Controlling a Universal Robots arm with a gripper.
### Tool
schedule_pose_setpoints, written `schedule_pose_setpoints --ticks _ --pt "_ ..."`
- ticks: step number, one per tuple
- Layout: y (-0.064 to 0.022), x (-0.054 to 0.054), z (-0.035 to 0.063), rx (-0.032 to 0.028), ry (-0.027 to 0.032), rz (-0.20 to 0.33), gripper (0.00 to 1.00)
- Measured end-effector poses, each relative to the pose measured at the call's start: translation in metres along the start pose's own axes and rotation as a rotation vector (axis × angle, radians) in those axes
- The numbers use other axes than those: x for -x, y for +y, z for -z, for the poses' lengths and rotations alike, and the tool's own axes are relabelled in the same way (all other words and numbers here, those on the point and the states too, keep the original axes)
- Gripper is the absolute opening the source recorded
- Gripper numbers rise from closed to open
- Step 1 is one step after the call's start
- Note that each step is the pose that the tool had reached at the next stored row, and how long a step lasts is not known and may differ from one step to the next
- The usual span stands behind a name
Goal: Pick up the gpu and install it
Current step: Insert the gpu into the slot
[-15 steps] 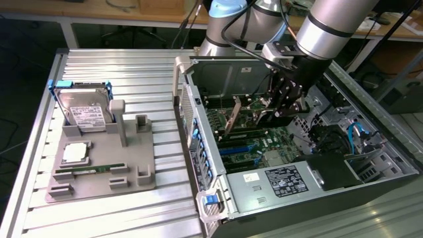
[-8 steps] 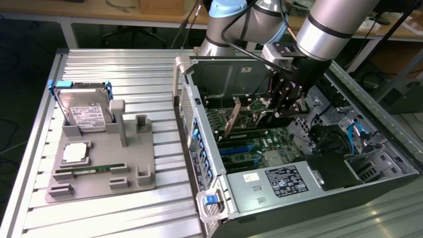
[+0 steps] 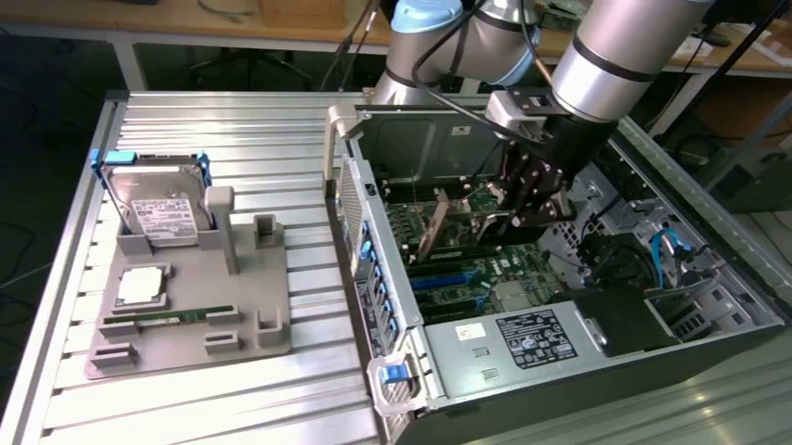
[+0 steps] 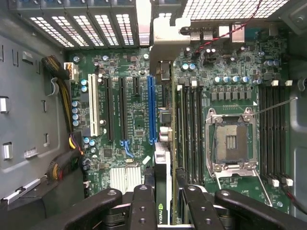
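The gpu (image 4: 162,182) stands on edge, clamped between the jaws: a thin dark card with a green logo, reaching straight out beyond them to its silver bracket.

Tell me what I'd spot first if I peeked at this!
A big silver robot arm reaches down into an open computer case on the exterior view's right. Its tool grips the gpu edge-on over the green motherboard. On the exterior view's left, a hard drive stands upright in a gray holder.
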State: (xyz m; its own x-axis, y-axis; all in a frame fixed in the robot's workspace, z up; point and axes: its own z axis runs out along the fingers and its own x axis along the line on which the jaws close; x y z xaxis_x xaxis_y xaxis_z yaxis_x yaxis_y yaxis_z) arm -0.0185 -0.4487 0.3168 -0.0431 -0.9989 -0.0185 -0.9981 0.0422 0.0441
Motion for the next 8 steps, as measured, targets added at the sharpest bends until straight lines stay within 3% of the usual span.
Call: schedule_pose_setpoints --ticks 8 --pt "0.0026 -0.0067 -0.0066 -0.0004 -0.0002 0.001 0.27"
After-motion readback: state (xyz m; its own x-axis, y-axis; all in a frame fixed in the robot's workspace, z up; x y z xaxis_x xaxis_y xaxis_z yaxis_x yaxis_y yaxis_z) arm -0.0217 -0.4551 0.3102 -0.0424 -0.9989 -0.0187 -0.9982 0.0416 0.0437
